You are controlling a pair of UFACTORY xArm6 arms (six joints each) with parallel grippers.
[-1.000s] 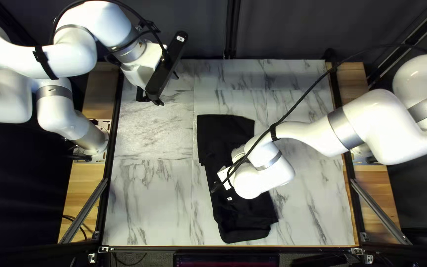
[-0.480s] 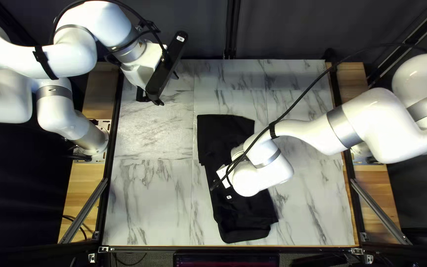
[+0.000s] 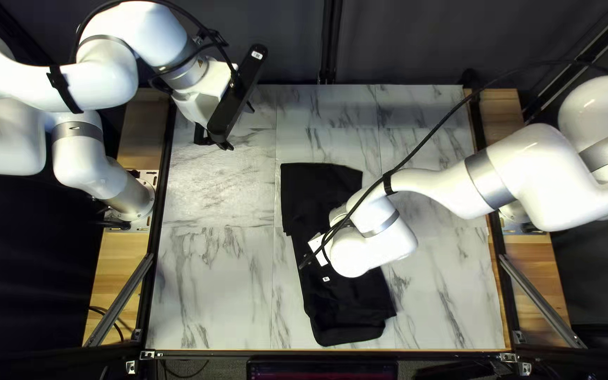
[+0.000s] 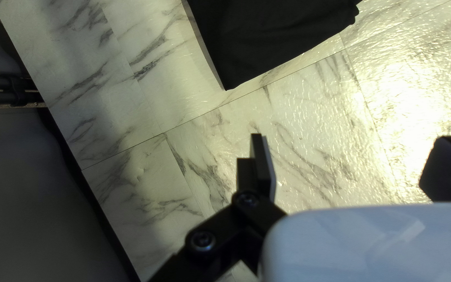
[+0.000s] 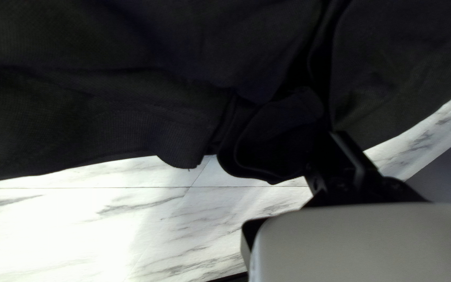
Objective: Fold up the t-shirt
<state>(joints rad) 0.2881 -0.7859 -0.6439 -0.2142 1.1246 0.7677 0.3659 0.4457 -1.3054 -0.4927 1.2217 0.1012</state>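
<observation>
The black T-shirt (image 3: 346, 309) lies on the marbled tabletop (image 3: 209, 288) as a long, narrow bundle, running from past the middle down toward the near edge. Judging by that slim shape and the layered cloth at its near end, I'd say some folding is done and a lengthwise fold is being made or tidied.

The right arm (image 3: 452, 193) reaches across and covers part of the shirt's middle. Its pincer (image 5: 336, 133) looks clenched on a gathered bit of the shirt near an edge, though the dark folds hide much of the grip. Beside it, a loose flap bulges out over the shirt's border.

The left arm (image 3: 100, 77) hangs over the far left part of the tabletop, and its pincer (image 4: 352, 137) is released, fingers wide apart with nothing between them. A corner of the shirt lies ahead of it, well out of reach.

To my eye, the next move calls for the right pincer to draw its edge across smoothly, lay it flat and let go. Pulling too hard could drag the whole bundle askew or leave that flap bunched. After that, folding the length in half probably remains.
</observation>
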